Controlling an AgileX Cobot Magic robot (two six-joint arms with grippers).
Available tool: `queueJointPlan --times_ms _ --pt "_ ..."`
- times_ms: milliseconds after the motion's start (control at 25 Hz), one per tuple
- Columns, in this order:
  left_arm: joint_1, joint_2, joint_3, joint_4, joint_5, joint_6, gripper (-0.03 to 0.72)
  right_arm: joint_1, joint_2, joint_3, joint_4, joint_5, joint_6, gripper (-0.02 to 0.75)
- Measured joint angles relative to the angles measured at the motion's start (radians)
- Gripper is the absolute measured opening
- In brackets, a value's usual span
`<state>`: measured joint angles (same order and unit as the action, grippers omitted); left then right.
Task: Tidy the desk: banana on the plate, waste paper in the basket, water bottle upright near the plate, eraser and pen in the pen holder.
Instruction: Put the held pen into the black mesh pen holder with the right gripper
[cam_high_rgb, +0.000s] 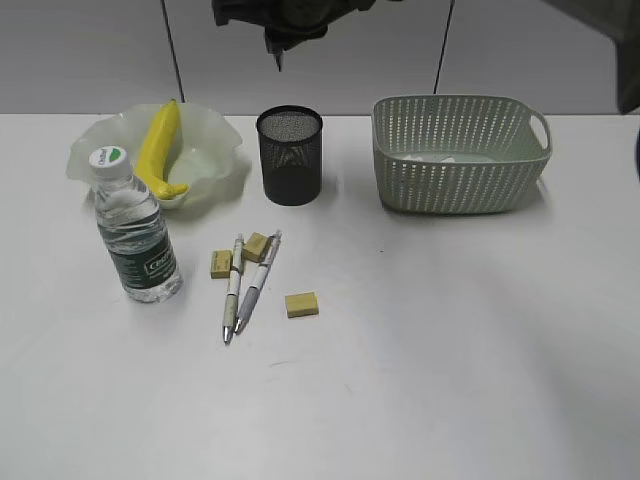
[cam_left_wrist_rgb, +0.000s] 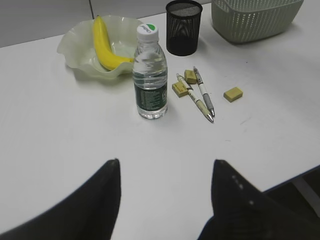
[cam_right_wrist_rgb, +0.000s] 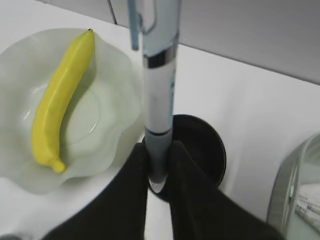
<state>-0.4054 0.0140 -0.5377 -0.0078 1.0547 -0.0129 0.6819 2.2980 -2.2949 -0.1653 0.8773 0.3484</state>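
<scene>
Because the pen holder (cam_high_rgb: 289, 155) is a narrow cup, a pen (cam_right_wrist_rgb: 159, 95) is held upright, pinched at its lower end between the closed jaws of the right gripper (cam_right_wrist_rgb: 159, 167), directly above the holder's mouth. To the left, the banana (cam_high_rgb: 162, 147) is already laid in the plate (cam_high_rgb: 222, 135), with the water bottle (cam_high_rgb: 134, 230) stood upright just near it. The left gripper (cam_left_wrist_rgb: 165, 175) is kept wide and empty over the near desk (cam_high_rgb: 450, 350), well apart from two pens (cam_high_rgb: 247, 285) and three erasers (cam_high_rgb: 301, 304).
</scene>
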Motion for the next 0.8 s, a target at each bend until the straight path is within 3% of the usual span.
queueJointPlan --times_ms 280,800 --pt "0.000 0.000 0.000 0.000 0.000 0.000 0.430 -0.032 0.124 0.000 -0.065 -0.170 -0.001 0.097" --pt "0.000 0.000 0.000 0.000 0.000 0.000 0.430 -0.045 0.224 0.000 -0.091 -0.206 0.030 0.097"
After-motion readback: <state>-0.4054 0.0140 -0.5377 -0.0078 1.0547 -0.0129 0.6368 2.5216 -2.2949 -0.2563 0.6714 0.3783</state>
